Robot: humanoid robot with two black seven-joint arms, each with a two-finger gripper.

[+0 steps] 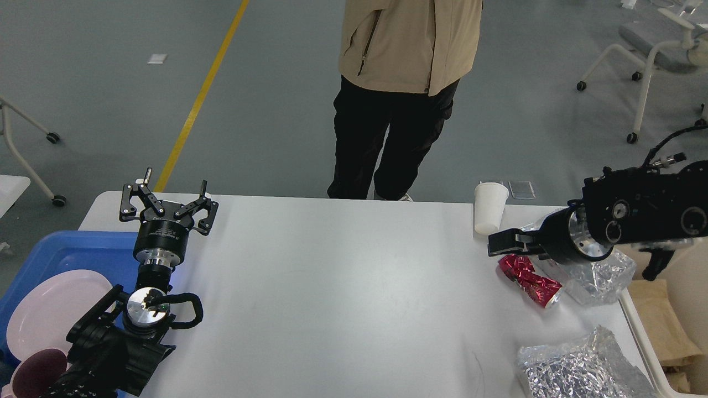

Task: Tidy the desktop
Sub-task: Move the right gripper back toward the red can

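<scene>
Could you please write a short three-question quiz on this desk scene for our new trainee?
1. True or false: the left gripper is holding a cup.
2. What lies just below the right gripper: A) crushed red can, B) spoon, C) book?
3. What colour is the tray at the left edge of the desktop?

Key: 1 false, it is open and empty; 2 A; 3 blue.

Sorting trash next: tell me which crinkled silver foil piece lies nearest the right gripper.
The upper foil piece, right beside the right gripper and the crushed red can. The other foil piece lies at the desktop's near edge.
</scene>
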